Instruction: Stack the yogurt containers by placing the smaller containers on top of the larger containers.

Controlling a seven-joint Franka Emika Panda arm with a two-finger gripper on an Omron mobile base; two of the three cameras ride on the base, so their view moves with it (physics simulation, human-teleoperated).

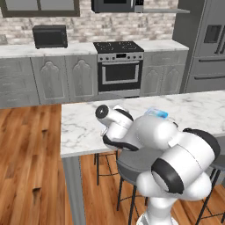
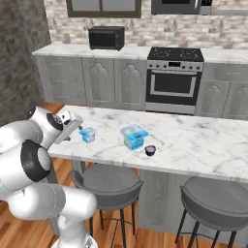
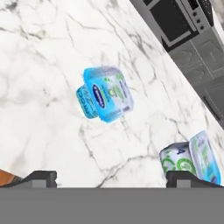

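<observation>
Your gripper (image 3: 111, 178) hangs above the marble island counter (image 2: 193, 140) with its jaws spread wide; the two dark fingertips (image 3: 37, 178) sit far apart at the bottom of the hand view, nothing lies between them and they touch nothing. In the right base view you see the hand (image 2: 68, 127) at the left end of the counter, just left of the small light-blue tub (image 2: 88, 134).

That small tub (image 3: 105, 94) sits upright on the marble, ahead of the open jaws in the hand view. The larger green-labelled tub (image 2: 133, 136) stands to its right on the same counter, well apart from it, and a small dark round object (image 2: 150, 150) lies just right of the larger tub, nearer the front edge. In the hand view the larger tub (image 3: 192, 159) is partly cut off behind the right fingertip.

From the left base view the arm's white body covers part of the counter; you can only make out a sliver of a blue lid (image 1: 157, 113) behind it, and you cannot tell which tub it belongs to.

The small tub's lid carries a dark blue oval logo and green marks, and the larger tub's side has green print; the lettering on both is too blurred to read
</observation>
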